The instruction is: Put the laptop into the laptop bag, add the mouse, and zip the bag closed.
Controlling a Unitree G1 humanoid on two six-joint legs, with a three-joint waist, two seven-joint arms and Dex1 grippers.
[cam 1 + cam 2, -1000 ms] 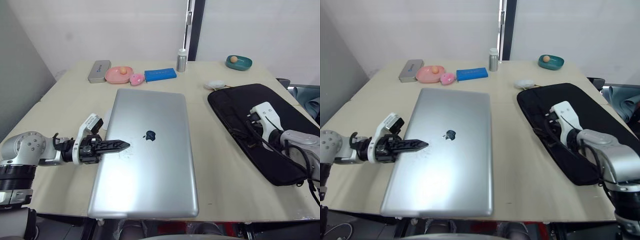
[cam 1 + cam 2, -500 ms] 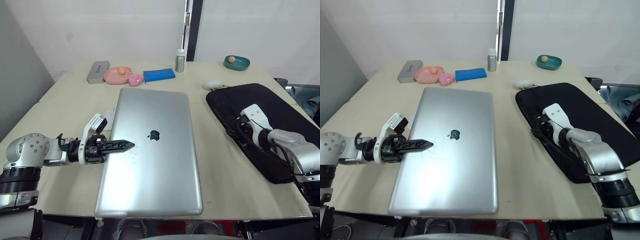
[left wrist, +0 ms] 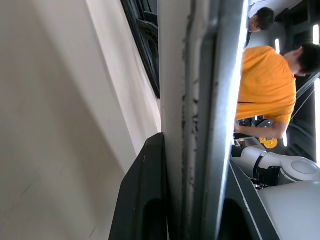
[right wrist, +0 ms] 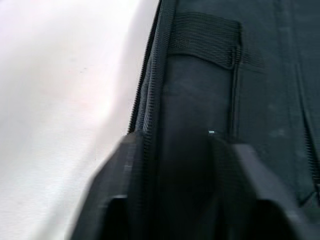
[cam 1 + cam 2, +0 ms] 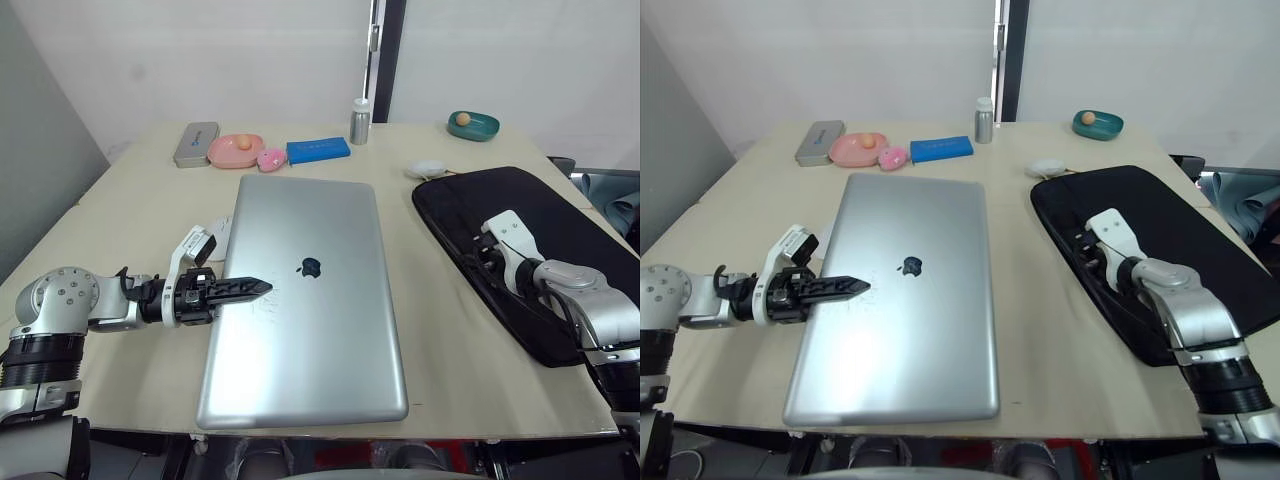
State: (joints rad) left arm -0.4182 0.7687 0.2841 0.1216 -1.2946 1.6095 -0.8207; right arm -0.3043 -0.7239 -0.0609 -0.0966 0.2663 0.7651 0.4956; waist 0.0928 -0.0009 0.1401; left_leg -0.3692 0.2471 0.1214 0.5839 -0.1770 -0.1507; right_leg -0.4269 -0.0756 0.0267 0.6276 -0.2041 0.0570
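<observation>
Left gripper clamped on laptop, right closing on bag
Left gripper (image 5: 258,289) pinches the Apple-logo laptop (image 5: 305,300); right gripper (image 4: 170,150) closes on the laptop bag (image 5: 540,240) edge, frame right.

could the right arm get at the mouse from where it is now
Probably yes: the mouse lies on bare table just beyond the laptop bag, with nothing around it, but the right gripper is closing on the bag's edge.

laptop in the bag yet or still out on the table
Out. The laptop is closed and held up off the table, apart from the laptop bag; the left gripper clamps its left edge.
</observation>
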